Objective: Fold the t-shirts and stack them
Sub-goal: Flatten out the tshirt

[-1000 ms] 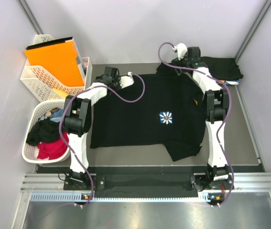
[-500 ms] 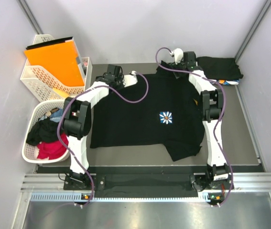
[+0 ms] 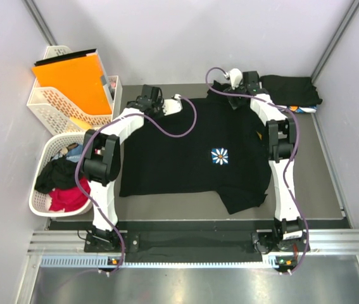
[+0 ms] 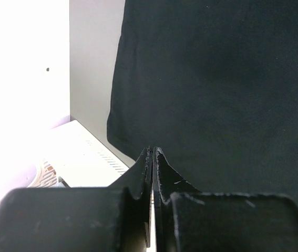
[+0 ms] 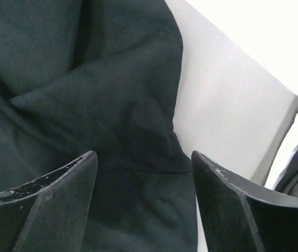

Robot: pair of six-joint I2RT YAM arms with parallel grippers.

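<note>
A black t-shirt (image 3: 185, 149) with a small white-and-blue flower print (image 3: 219, 156) lies spread flat on the table. My left gripper (image 3: 154, 100) is at its far left hem corner. In the left wrist view this gripper (image 4: 152, 151) is shut, with no cloth visible between its fingers, and the shirt (image 4: 217, 84) stretches ahead. My right gripper (image 3: 230, 94) hovers over the far right shoulder. It (image 5: 142, 157) stands open, with wrinkled black cloth (image 5: 101, 105) below and between its fingers. More t-shirts, folded and black (image 3: 291, 88), sit at the back right corner.
A low white lattice basket (image 3: 40, 202) at the left holds black, red and blue clothes. Behind it an upright lattice basket (image 3: 52, 104) carries an orange folder (image 3: 71, 79). Grey table (image 3: 318, 164) shows right of the shirt. Walls close in on three sides.
My right gripper has moved down over the shirt's far shoulder. The left gripper has risen slightly.
</note>
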